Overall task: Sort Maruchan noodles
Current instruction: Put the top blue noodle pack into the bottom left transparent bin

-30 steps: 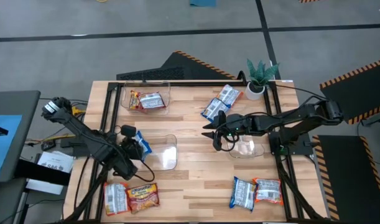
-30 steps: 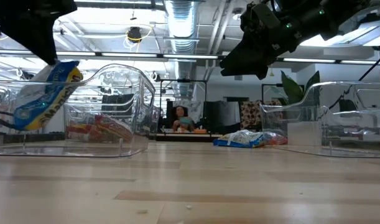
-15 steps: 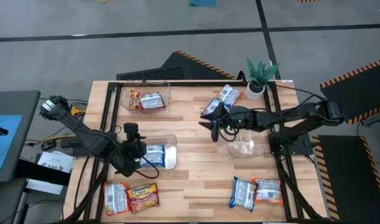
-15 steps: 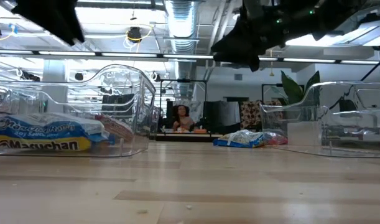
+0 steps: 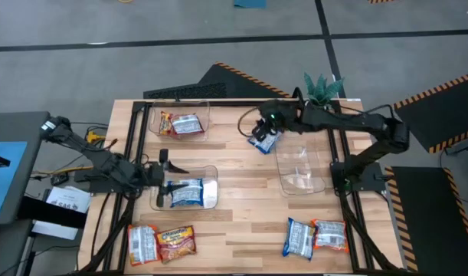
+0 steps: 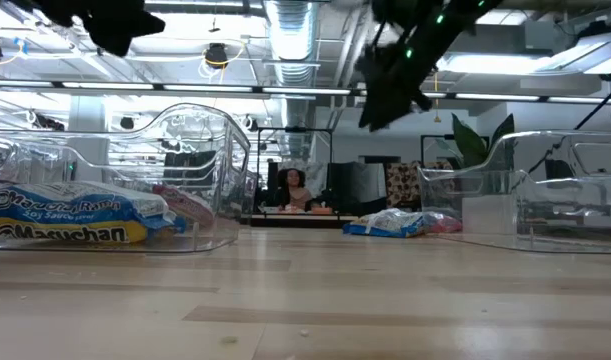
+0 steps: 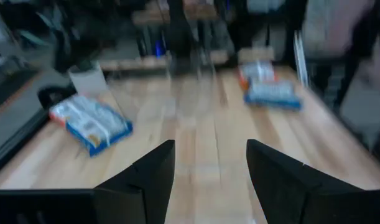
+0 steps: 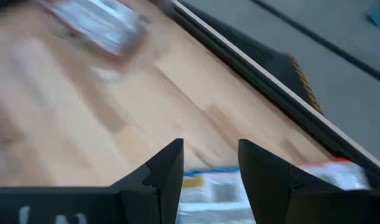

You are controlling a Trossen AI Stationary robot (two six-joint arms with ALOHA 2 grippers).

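The Maruchan noodles lie in groups. A blue packet [image 5: 186,192] lies flat in the near-left clear bin [image 5: 211,184]. Red and orange packets [image 5: 180,123] lie in the far-left bin [image 5: 205,115]. My left gripper [image 5: 175,164] is open and stands above the near-left bin's left end, touching nothing. My right gripper [image 5: 255,129] is open and hangs over a blue packet [image 8: 214,186] at the far middle of the table. An orange packet [image 8: 329,171] lies beside that one.
A clear bin with nothing in it [image 5: 301,169] stands right of centre. Two packets [image 5: 161,241] lie at the near left and two packets [image 5: 314,236] at the near right. A potted plant [image 5: 322,96] stands at the far right. A person sits in the room beyond the table.
My left gripper has let go of the blue packet, which has fallen flat into the near-left bin. That arm has risen. My right gripper has swung toward the far edge, from beside the right bin to above the far blue packets.
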